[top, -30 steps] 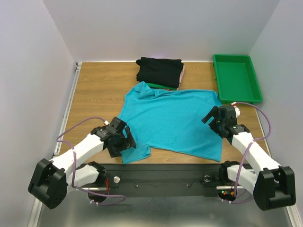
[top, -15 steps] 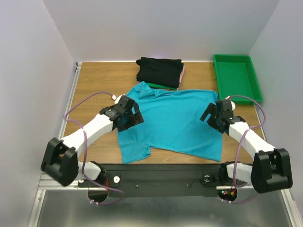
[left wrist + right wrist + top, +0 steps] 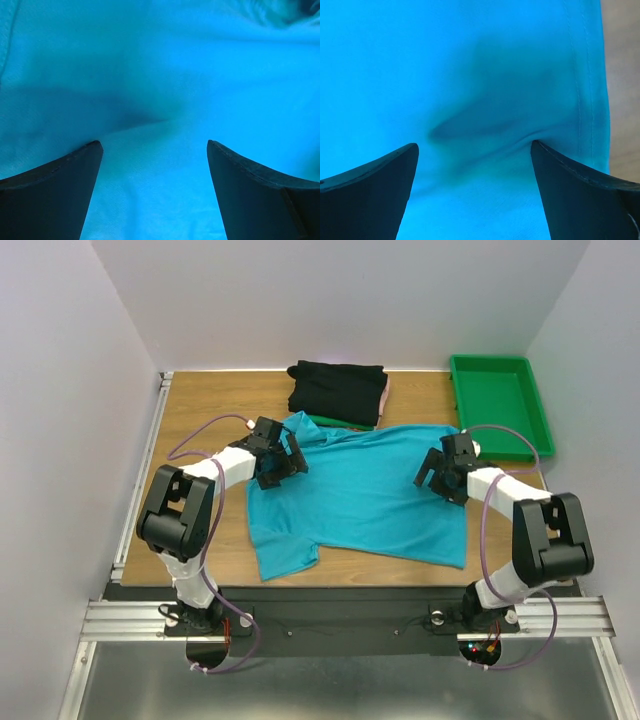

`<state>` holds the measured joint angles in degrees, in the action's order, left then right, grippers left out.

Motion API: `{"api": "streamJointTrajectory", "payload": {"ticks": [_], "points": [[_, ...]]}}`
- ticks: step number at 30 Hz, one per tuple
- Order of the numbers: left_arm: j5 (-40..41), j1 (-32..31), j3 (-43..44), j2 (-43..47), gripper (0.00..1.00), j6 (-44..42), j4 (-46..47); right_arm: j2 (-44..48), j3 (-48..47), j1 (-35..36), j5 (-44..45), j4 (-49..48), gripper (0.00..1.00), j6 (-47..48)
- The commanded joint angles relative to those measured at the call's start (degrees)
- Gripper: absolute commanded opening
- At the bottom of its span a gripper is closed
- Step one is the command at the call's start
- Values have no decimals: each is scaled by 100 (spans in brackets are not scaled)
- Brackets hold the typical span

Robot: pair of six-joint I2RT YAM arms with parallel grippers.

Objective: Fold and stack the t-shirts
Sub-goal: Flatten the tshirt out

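Observation:
A bright teal t-shirt (image 3: 360, 495) lies spread on the wooden table, its collar end rumpled toward the back. Behind it sits a stack of folded t-shirts (image 3: 337, 392), black on top with green and pink edges showing below. My left gripper (image 3: 283, 455) stands open low over the shirt's far left part; in the left wrist view teal cloth (image 3: 160, 75) fills the space between the fingers (image 3: 55, 195). My right gripper (image 3: 437, 472) is open over the shirt's far right edge. The hem (image 3: 587, 90) runs just right of the right gripper (image 3: 475, 150), its fingertips pressing into the cloth.
A rigid green plastic tray (image 3: 500, 405) stands at the back right corner. Bare wooden table (image 3: 200, 420) shows to the left of the shirt and a strip (image 3: 622, 75) to the right of the hem. White walls enclose the table.
Both arms have reached away from the near edge toward the back: the left gripper went from the shirt's near left corner to its far left part, the right gripper moved up along the right edge.

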<state>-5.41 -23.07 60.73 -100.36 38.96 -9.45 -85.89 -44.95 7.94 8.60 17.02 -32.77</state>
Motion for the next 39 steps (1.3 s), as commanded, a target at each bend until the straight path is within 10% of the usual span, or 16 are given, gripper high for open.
{"api": "streamJointTrajectory", "payload": {"ticks": [1,10,19,30,39], "points": [[-179,136,245,-483,98,-327,277,-690,-504,-3,212,-549,100,166],[-189,602,1125,-1127,98,-363,471,-1695,-1516,-3,159,-638,100,351],[117,436,1038,496,98,-565,216,304,-957,5,-165,-603,100,247],[813,294,-1949,3477,98,401,-838,4050,1497,-3,509,3,100,-1046],[268,40,-3436,4455,98,1069,-1059,4792,1964,-3,1082,548,100,-1636]]}}
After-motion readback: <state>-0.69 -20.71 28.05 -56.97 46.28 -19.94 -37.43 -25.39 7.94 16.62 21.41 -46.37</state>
